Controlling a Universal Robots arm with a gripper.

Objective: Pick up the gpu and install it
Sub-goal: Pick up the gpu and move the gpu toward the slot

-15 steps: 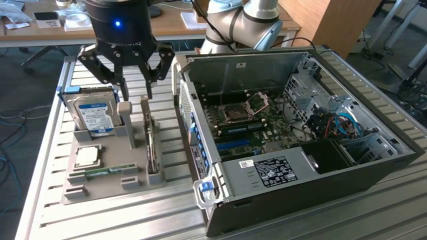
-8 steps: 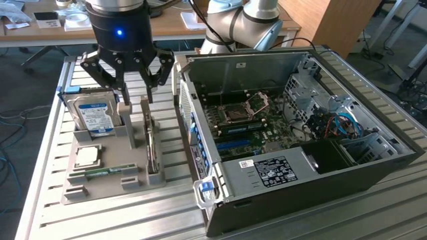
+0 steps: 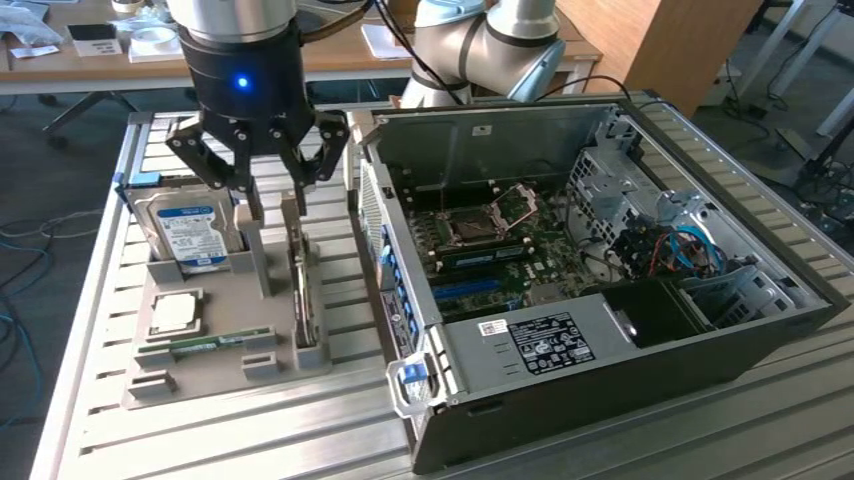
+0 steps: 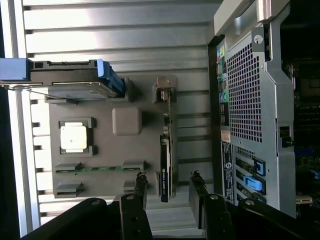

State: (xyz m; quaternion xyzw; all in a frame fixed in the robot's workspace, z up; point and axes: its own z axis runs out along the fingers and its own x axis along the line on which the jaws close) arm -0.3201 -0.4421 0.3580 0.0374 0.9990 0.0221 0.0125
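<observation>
The black two-fingered gripper (image 3: 274, 215) hangs over a grey moulded parts tray (image 3: 227, 300), its jaws standing apart and holding nothing. Directly beneath it, in line with the gap between the fingers (image 4: 140, 186), is the gpu (image 3: 307, 292). This thin dark card with a slim silvery end bracket stands on edge in a tray slot. The tray lies on a ribbed silvery aluminium table (image 3: 200, 440). A blue-labelled hard drive (image 3: 187, 232) stands just beside the tool on one side, and an open black computer case (image 3: 601, 340) on the other. Behind the tool are wooden desks (image 3: 334, 55) and a dark floor (image 3: 54, 180) with loose cables (image 3: 24, 245).
</observation>
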